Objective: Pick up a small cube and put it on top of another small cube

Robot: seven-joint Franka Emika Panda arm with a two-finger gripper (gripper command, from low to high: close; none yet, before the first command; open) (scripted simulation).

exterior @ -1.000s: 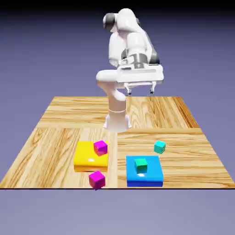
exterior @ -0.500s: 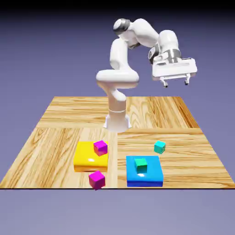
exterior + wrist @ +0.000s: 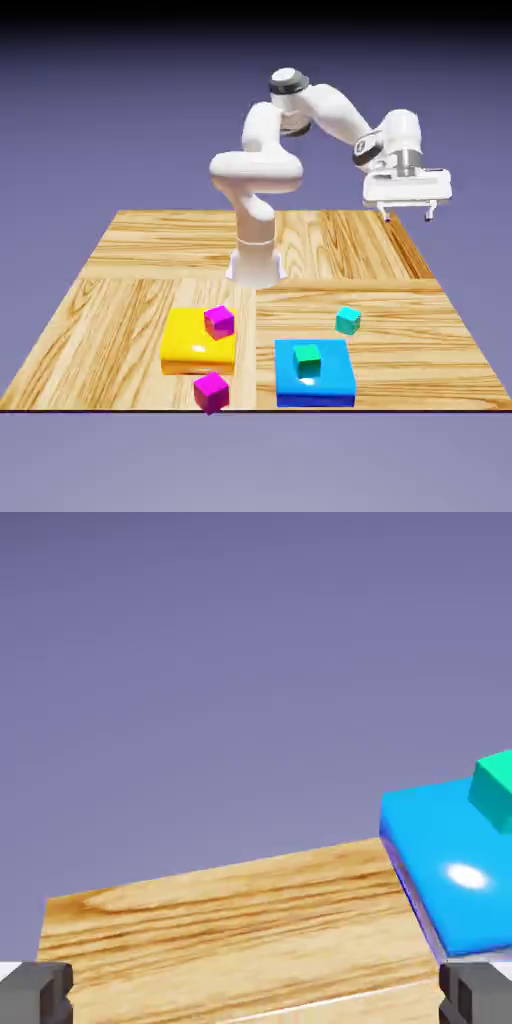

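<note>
The small cube (image 3: 348, 320), light cyan-turquoise, sits on the wooden table (image 3: 120, 300) just beyond the flat blue block (image 3: 330, 385). My gripper (image 3: 408, 212) hangs open and empty high over the table's far corner on the exterior view's right, well away from the cube. A darker green cube (image 3: 307, 360) rests on the blue block. In the hand view my gripper (image 3: 256, 997) shows both grey fingertips (image 3: 35, 992) wide apart with nothing between them. That view also holds the blue block (image 3: 450, 882) with the green cube (image 3: 495, 787) on it; the small cube is out of that view.
A flat yellow block (image 3: 190, 345) lies on the exterior view's left with a magenta cube (image 3: 219, 321) on it. Another magenta cube (image 3: 211, 391) sits at the table's near edge. The robot's base (image 3: 255, 262) stands mid-table.
The arm has swung toward the exterior view's right and the hand has come lower, from above the base to over the table's far right corner. The jaws stayed open. No cube has moved.
</note>
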